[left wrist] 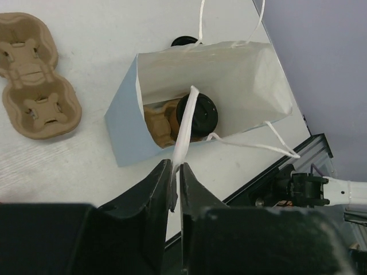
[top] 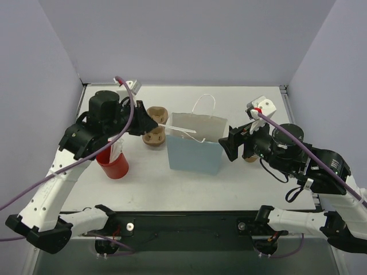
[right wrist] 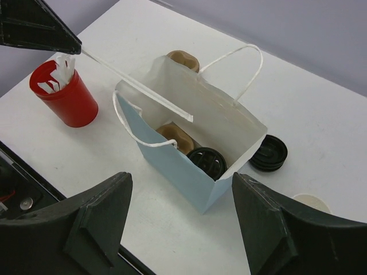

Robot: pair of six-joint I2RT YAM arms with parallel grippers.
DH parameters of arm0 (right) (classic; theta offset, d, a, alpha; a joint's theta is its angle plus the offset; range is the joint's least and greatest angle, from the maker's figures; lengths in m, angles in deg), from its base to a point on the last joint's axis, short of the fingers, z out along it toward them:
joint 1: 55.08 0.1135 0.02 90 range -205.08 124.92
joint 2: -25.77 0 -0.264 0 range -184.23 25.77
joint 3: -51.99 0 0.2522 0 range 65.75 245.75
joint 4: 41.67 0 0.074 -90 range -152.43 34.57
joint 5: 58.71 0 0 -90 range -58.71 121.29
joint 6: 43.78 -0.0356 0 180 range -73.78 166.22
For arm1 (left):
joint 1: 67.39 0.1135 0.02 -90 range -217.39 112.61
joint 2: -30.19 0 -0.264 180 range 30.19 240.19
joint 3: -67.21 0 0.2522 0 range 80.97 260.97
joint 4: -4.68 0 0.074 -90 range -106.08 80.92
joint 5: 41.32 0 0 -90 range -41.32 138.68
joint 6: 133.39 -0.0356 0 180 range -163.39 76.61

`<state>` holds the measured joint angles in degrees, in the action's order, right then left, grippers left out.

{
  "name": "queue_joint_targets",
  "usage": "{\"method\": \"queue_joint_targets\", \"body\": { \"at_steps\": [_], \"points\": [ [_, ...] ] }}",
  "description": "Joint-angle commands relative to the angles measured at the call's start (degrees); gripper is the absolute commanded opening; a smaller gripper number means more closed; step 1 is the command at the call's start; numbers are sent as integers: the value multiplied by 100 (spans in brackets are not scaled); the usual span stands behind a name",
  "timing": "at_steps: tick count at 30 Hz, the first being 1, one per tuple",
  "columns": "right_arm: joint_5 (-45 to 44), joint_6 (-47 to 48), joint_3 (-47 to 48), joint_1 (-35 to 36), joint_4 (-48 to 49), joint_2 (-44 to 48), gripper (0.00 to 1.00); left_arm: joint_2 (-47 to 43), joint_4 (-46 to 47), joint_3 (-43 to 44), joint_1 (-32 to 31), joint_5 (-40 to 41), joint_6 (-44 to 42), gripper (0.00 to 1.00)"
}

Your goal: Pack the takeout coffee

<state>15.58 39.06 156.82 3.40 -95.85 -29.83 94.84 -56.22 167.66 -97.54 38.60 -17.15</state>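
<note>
The light blue paper bag [top: 195, 153] [left wrist: 123, 123] [right wrist: 172, 163] stands open mid-table. Inside it I see a cup's black round lid [left wrist: 198, 114] [right wrist: 207, 160], with tan pulp [right wrist: 175, 134] beside it. The red cup [top: 113, 163] [right wrist: 69, 100], holding white paper pieces, stands left of the bag. My left gripper [top: 150, 123] [left wrist: 176, 166] hovers above the bag's left side. Its jaws pinch a thin white stick [top: 175, 128] [left wrist: 186, 129] [right wrist: 137, 89] that reaches over the bag's mouth. My right gripper [top: 232, 143] [right wrist: 180, 180] is open, just right of the bag.
A tan two-hole cup tray [top: 155, 134] [left wrist: 34, 74] lies behind the bag on the left. A stack of black lids [right wrist: 269, 153] [left wrist: 183, 41] sits behind the bag's right end, with a pale round cup rim [right wrist: 309, 201] close by. The table's near edge [left wrist: 287, 157] is close.
</note>
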Motion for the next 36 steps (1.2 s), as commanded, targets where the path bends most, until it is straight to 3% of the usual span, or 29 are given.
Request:
{"method": "queue_joint_targets", "body": {
  "at_steps": [1, 2, 5, 10, 11, 14, 15, 25, 36],
  "points": [
    [-363, -661, -291, -30, -62, 5, 71, 539, 433, 259, -52, -502, -259, 26],
    [-372, -795, -326, -21, -88, -4, 71, 645, 424, 486, -52, -590, -277, 29],
    [-494, -1269, -493, -29, -150, -13, 73, 831, 258, 822, -52, -591, -295, 51],
    [-767, -1525, -389, -29, -360, -206, 78, 515, 170, 735, -43, -249, -566, 89],
    [-767, -1525, -344, -29, -422, -241, 78, 497, 48, 761, -43, -187, -628, 91],
    [-881, -1657, -169, -29, -607, -347, 84, 409, -94, 823, -35, -90, -804, 93],
    [-890, -1736, -133, -29, -642, -356, 100, 383, -85, 779, -35, -73, -822, 94],
    [-1102, -2316, 130, -21, -651, -338, 100, -1014, 2031, -925, -43, -450, -190, 97],
    [-1233, -2202, 25, -21, -264, 92, 100, -1674, 2288, -1366, -43, -345, -136, 97]
  ]
}}
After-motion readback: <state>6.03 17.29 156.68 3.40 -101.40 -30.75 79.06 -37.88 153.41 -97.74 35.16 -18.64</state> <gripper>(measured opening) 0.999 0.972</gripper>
